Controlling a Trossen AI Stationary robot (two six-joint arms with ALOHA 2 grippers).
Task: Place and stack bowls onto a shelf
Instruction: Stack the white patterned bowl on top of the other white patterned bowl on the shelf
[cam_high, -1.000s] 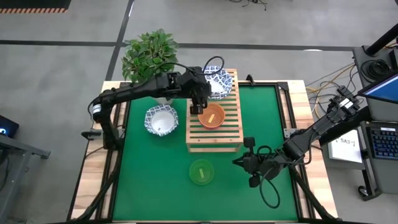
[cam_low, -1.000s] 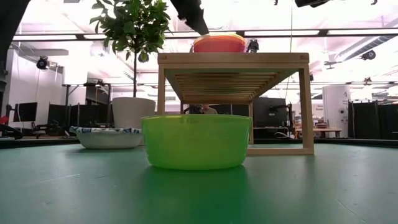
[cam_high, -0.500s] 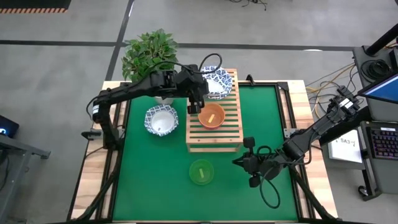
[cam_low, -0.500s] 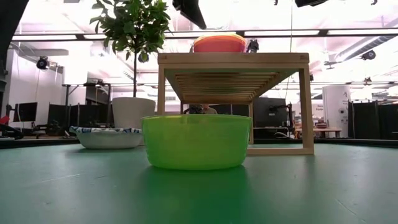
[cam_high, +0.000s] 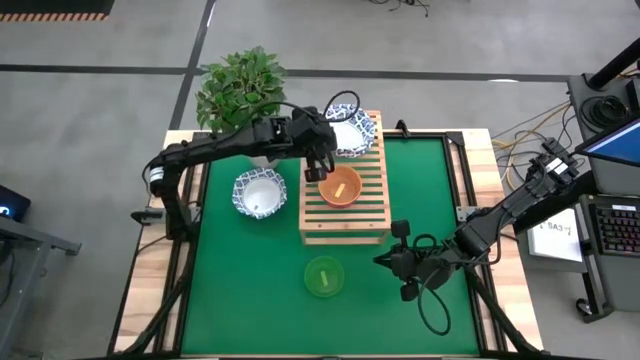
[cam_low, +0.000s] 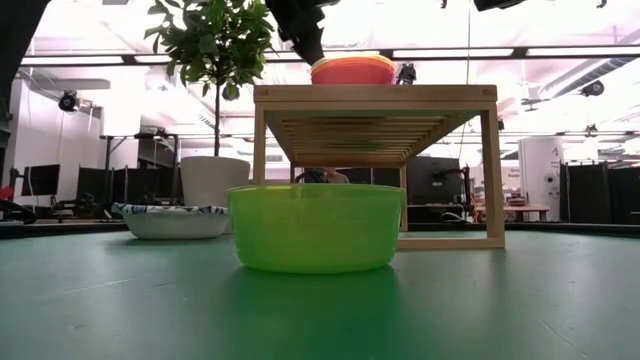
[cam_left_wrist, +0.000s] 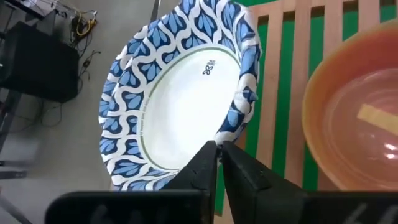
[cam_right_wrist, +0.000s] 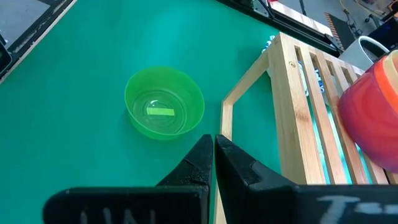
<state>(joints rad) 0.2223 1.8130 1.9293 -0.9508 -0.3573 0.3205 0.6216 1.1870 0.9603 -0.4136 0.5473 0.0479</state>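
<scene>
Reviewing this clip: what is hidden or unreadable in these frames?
- High view: the left gripper and arm cover part of the blue-patterned bowl on the shelf.
- Left wrist view: the fingers pinch that bowl's rim; the bowl's lower edge is cut off.
- Low view: the orange-red bowl shows only its side; its inside is hidden.

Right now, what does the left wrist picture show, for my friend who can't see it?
The left claw is pinching the rim of a white bowl with a blue leaf pattern, tilted over the wooden slatted shelf. Beside it, an orange bowl sits on the shelf.
</scene>
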